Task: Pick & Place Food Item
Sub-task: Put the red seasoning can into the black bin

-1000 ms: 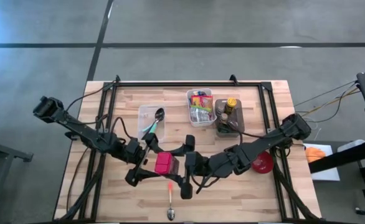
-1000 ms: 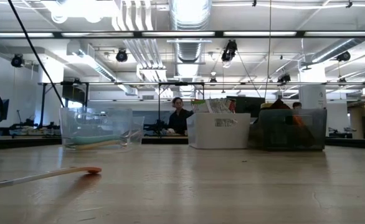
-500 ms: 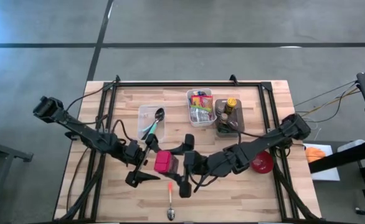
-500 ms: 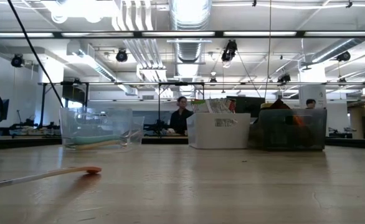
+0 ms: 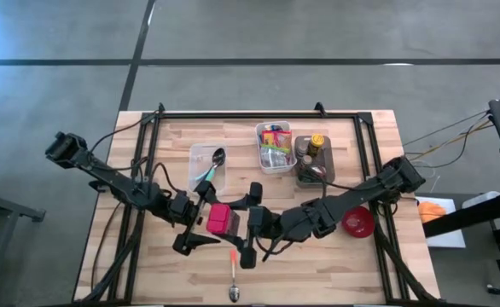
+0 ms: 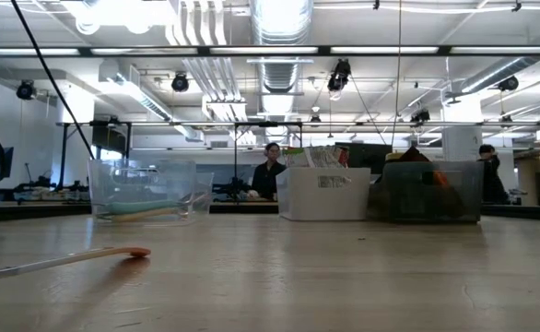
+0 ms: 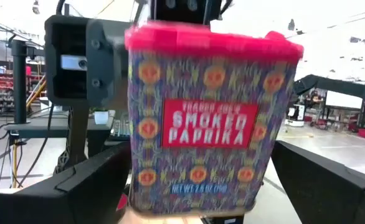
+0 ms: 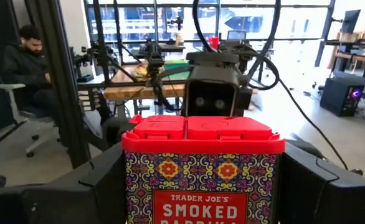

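Paprika tin [image 5: 221,220] sits pinched in right gripper [image 5: 243,223] fingers; left gripper [image 5: 200,217] fingers spread wide at nine o'clock.

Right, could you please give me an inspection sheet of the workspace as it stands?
Surface: wooden table, black rails around it.
Job's things: paprika tin held above the table between both arms.
Clutter: spoon near the front edge; clear tray with utensils; white bin and dark bin of food; red bowl.
Grippers: right claw shut on the tin; left claw open around it.
Cables: wires off the right side.
Surroundings: person beyond the table.
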`<state>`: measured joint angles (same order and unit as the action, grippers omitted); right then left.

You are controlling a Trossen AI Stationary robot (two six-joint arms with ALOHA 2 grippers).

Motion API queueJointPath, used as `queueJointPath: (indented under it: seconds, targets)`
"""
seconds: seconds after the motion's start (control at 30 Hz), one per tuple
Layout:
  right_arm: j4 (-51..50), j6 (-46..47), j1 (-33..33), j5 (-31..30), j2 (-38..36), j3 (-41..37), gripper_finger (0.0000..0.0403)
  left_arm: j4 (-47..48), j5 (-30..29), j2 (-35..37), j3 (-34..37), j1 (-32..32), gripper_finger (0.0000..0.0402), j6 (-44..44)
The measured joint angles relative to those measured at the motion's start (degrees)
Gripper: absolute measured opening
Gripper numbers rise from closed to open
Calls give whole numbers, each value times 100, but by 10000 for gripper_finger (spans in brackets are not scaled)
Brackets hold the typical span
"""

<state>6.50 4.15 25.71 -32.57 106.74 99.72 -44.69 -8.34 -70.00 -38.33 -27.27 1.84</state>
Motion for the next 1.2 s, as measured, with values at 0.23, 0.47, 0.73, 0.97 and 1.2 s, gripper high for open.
queueJointPath:
  seconds: [0.23, 0.47, 0.73, 0.97, 1.2]
  targets:
    - [211, -1, -43, 444, 13, -2, 281, -13, 6, 0, 0, 0, 387, -38]
    - [362, 6, -80, 694, 13, -51, 281, -26, 36, 0, 0, -2, 382, -38]
    - [691, 37, -160, 825, 13, -253, 281, -47, 1, 4, 1, -2, 290, -97]
    - [696, 34, -172, 819, 7, -282, 281, -33, -20, 7, 4, -2, 285, -97]
    - [623, 50, -183, 948, 15, -284, 352, -6, 20, 5, 6, -2, 285, 102]
